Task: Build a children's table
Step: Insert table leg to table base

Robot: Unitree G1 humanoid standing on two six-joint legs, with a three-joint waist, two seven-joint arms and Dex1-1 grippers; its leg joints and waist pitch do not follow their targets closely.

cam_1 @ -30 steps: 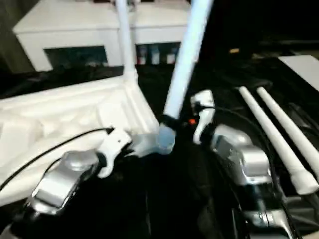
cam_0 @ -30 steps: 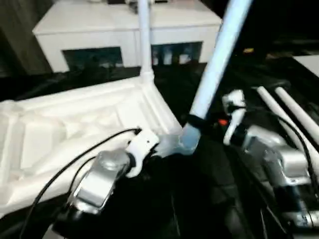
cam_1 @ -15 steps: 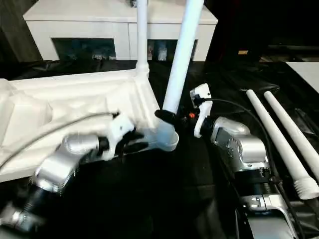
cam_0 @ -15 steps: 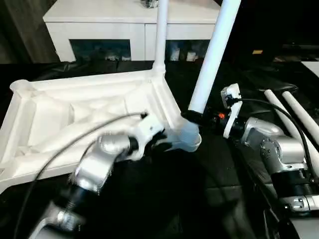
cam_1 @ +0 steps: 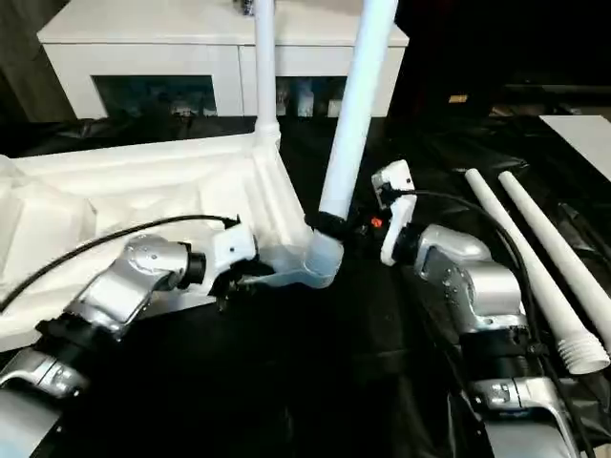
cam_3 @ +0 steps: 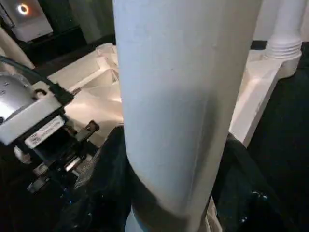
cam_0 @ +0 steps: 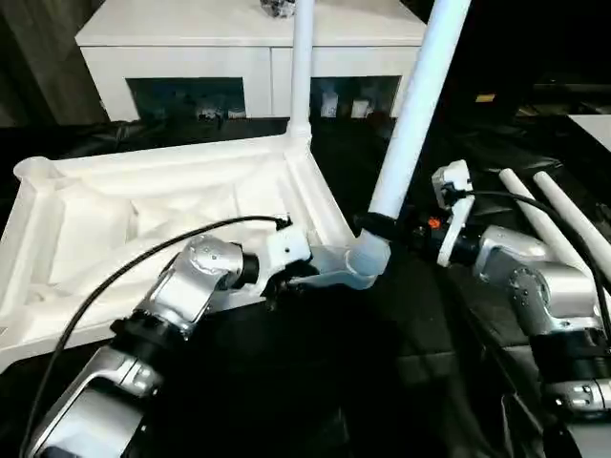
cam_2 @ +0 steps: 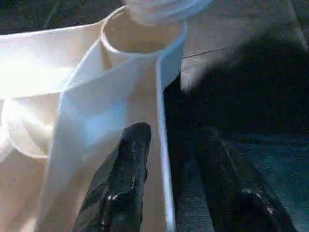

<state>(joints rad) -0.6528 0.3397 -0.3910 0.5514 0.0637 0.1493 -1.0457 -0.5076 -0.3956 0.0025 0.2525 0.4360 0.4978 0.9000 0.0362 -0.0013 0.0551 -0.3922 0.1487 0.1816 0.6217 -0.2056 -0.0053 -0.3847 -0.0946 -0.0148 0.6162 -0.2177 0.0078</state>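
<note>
The white tabletop (cam_0: 143,219) lies upside down on black cloth, ribs facing up. One leg (cam_0: 303,67) stands upright in its far corner socket. A second leg (cam_0: 415,105) is tilted just above the near right corner socket (cam_0: 366,262). My right gripper (cam_0: 382,227) is shut on this leaning leg (cam_3: 178,96) just above the socket. My left gripper (cam_0: 282,283) is at the tabletop's near rim beside that socket. It is open, its fingers (cam_2: 130,164) either side of the thin rim wall (cam_2: 161,121).
Two loose legs (cam_1: 525,267) (cam_1: 563,248) lie side by side on the black cloth to the right of my right arm. A white cabinet (cam_0: 239,38) with glass-fronted compartments stands behind the tabletop. A black cable runs over my left forearm.
The whole view has shifted with the head. My left gripper's fingers have parted at the tabletop's rim. The right gripper keeps its hold on the leaning leg.
</note>
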